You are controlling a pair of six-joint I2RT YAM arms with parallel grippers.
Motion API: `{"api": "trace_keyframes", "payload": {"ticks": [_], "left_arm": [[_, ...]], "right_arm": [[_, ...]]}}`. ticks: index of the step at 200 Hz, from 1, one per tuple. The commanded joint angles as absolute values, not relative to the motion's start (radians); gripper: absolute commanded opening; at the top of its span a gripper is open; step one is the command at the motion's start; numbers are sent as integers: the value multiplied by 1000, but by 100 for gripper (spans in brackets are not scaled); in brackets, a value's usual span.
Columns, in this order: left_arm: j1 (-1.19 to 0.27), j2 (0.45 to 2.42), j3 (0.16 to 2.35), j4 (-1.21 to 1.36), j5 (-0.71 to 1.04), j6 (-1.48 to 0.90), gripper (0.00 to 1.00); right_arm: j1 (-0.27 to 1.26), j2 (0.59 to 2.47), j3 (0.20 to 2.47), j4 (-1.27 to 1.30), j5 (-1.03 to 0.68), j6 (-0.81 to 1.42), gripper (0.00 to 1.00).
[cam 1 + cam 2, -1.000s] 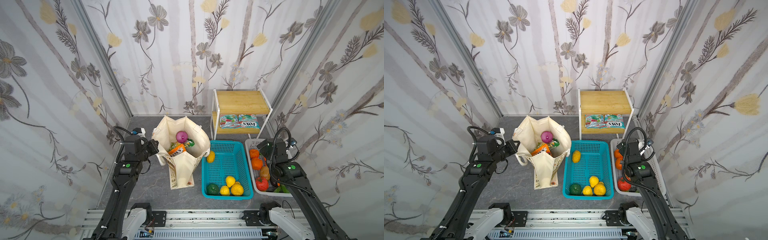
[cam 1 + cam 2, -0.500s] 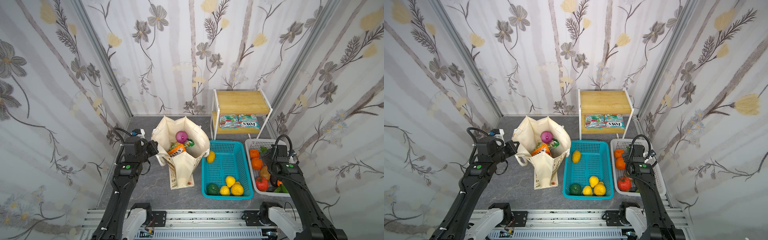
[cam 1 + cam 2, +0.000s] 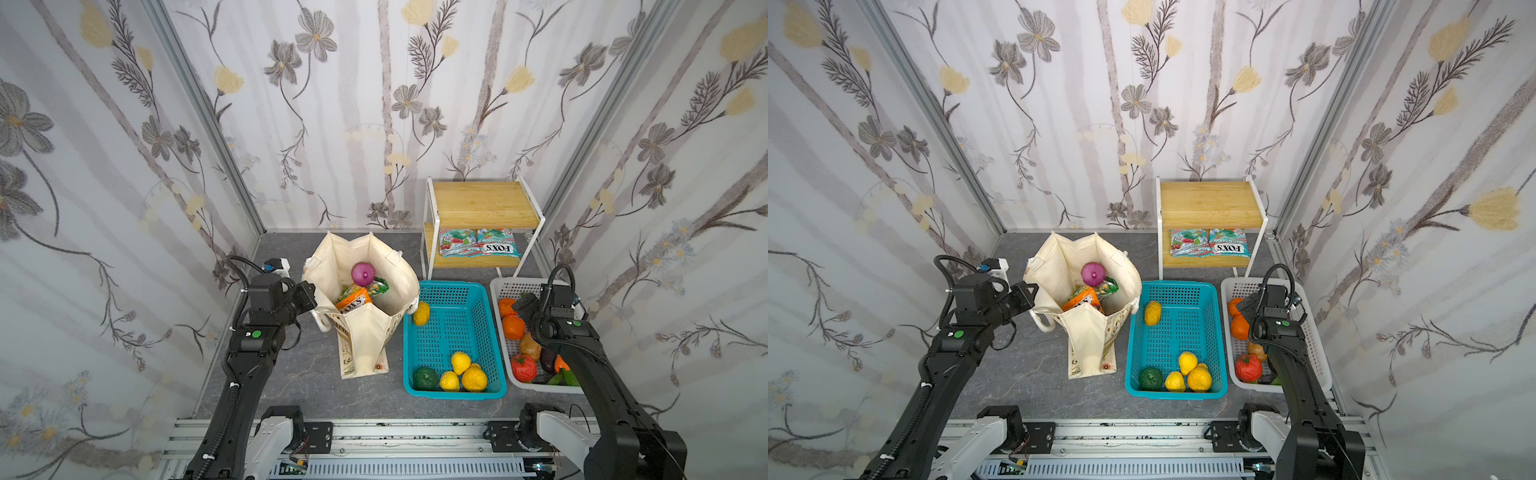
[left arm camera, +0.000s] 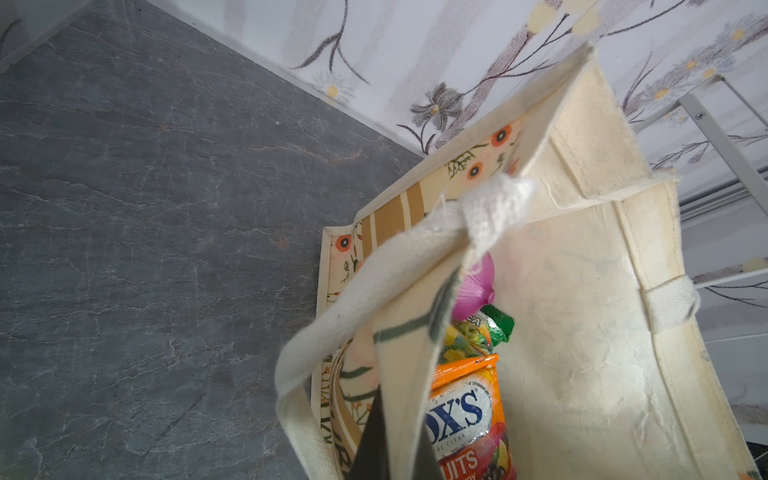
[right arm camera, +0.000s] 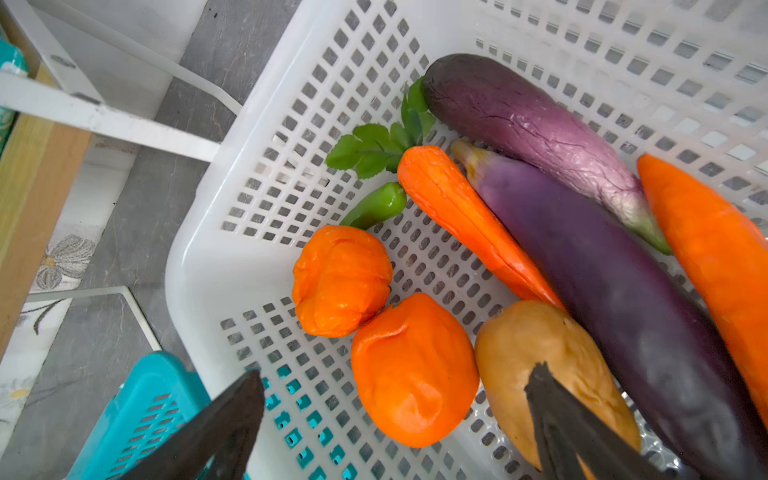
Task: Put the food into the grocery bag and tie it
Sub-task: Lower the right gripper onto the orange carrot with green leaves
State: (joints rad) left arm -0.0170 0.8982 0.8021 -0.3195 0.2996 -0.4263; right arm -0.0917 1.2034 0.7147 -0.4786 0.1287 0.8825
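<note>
Right claw [image 5: 397,370] is spread wide and hanging over the white basket [image 5: 249,166], at the right edge of both top views. The wrist view gives the line-up: a smooth orange fruit [image 5: 415,370] sits almost dead centre between the two dark fingers [image 5: 232,407]. Its rounder, ridged twin [image 5: 340,280] touches it on the far side. A tan potato [image 5: 540,353] crowds in just beside it, right under the other finger.

That's the relation to watch. The orange fruit lies straight ahead of and below the claw, and its long axis points away from the wrist, so the jaws already straddle its short width. By my read a straight drop should take it, but the potato-side finger has little room to slip in.

Over at left of centre in a top view, the left claw [image 3: 309,297] is pressed shut on the near rim of the grocery bag [image 3: 365,332], holding its mouth open. A purple onion [image 3: 363,274] and an orange packet [image 3: 353,301] are already inside. The bag stands on the counter [image 3: 291,365], with the teal basket [image 3: 453,286] between it and the right claw [image 3: 525,305], so the carry goes leftward across the frame. The right arm is clearly the nearer one.
</note>
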Motion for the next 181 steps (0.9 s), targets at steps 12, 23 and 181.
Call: {"api": "trace_keyframes", "payload": {"ticks": [12, 23, 181], "left_arm": [[-18, 900, 802, -299, 290, -428, 0], [-17, 903, 804, -298, 290, -426, 0], [-17, 907, 784, -292, 253, -379, 0]], "right_arm": [[-146, 1206, 695, -417, 143, 936, 97], [-148, 1217, 694, -383, 177, 921, 95], [-152, 1507, 796, -261, 349, 610, 72]]}}
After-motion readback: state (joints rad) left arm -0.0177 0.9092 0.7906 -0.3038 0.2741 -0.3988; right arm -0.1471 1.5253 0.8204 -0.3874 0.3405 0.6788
